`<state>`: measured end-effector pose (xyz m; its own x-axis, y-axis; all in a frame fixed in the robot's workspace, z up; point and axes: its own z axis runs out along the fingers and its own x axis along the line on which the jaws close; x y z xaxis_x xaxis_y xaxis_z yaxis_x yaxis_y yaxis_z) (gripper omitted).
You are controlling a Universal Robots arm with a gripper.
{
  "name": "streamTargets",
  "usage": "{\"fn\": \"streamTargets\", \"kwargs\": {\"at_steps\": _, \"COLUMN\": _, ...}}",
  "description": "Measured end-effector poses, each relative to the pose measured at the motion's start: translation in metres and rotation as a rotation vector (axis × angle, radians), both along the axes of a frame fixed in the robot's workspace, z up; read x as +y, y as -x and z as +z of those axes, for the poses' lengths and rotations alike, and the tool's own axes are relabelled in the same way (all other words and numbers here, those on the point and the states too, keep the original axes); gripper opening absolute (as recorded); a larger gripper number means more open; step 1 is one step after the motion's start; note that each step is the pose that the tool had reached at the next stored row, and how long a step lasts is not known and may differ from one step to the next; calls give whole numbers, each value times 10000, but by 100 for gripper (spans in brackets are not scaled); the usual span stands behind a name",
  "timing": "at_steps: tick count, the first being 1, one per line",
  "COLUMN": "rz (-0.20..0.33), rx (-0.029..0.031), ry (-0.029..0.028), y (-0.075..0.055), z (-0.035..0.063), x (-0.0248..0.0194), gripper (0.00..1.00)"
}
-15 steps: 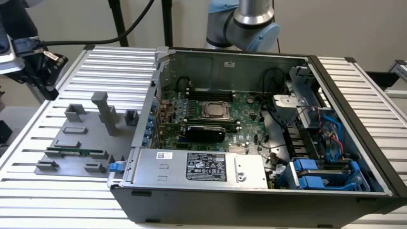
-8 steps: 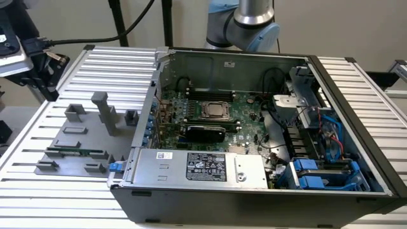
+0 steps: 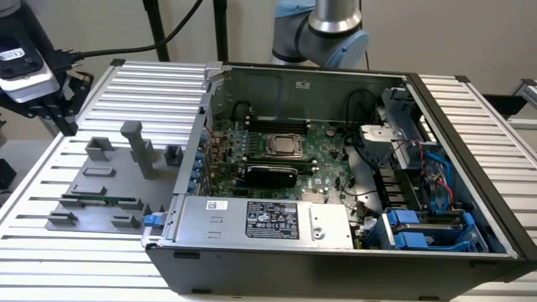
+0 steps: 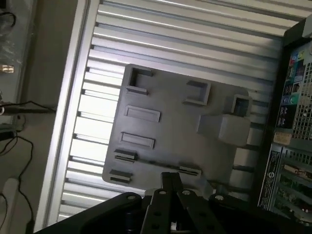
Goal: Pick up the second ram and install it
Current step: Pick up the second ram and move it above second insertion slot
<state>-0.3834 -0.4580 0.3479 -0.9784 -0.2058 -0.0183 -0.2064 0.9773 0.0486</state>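
End effector (image 3: 63,123) (image 4: 170,178): clenched on nothing, raised above the ribbed surface (image 3: 50,251).
Second ram (image 3: 97,201) (image 4: 163,165): on edge in the grey fixture plate (image 3: 92,189) (image 4: 170,131), well apart from the end effector.
Computer case (image 3: 336,264): open, beside the plate.

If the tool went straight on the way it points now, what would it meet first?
Probably the second ram on the grey fixture plate, just ahead of the tool; depth is unclear, so possibly the plate itself.
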Motion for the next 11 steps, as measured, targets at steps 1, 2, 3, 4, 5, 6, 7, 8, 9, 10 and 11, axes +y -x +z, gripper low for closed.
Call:
{"fn": "streamTargets", "kwargs": {"at_steps": 1, "rz": 179, "rx": 0, "ry": -1, "y": 0, "z": -7, "x": 0, "gripper": 0}}
{"fn": "streamTargets", "kwargs": {"at_steps": 2, "rz": 365, "rx": -1, "ry": -1, "y": 0, "z": -14, "x": 0, "gripper": 0}}
{"fn": "streamTargets", "kwargs": {"at_steps": 3, "rz": 544, "rx": 0, "ry": -1, "y": 0, "z": -20, "x": 0, "gripper": 0}}
{"fn": "streamTargets", "kwargs": {"at_steps": 4, "rz": 724, "rx": -1, "ry": 0, "y": 0, "z": -27, "x": 0, "gripper": 0}}
{"fn": "streamTargets", "kwargs": {"at_steps": 5, "rz": 904, "rx": -1, "ry": -1, "y": 0, "z": -34, "x": 0, "gripper": 0}}
{"fn": "streamTargets", "kwargs": {"at_steps": 6, "rz": 1084, "rx": -2, "ry": 0, "y": 0, "z": -42, "x": 0, "gripper": 0}}
{"fn": "streamTargets", "kwargs": {"at_steps": 7, "rz": 1275, "rx": -1, "ry": 0, "y": 0, "z": -49, "x": 0, "gripper": 0}}
{"fn": "streamTargets", "kwargs": {"at_steps": 8, "rz": 1454, "rx": -2, "ry": 0, "y": 0, "z": -57, "x": 0, "gripper": 0}}
{"fn": "streamTargets", "kwargs": {"at_steps": 9, "rz": 1641, "rx": -2, "ry": -1, "y": 0, "z": -64, "x": 0, "gripper": 0}}
{"fn": "streamTargets", "kwargs": {"at_steps": 10, "rz": 1814, "rx": -2, "ry": 0, "y": 0, "z": -71, "x": 0, "gripper": 0}}
{"fn": "streamTargets", "kwargs": {"at_steps": 11, "rz": 2000, "rx": -4, "ry": -1, "y": 0, "z": -80, "x": 0, "gripper": 0}}
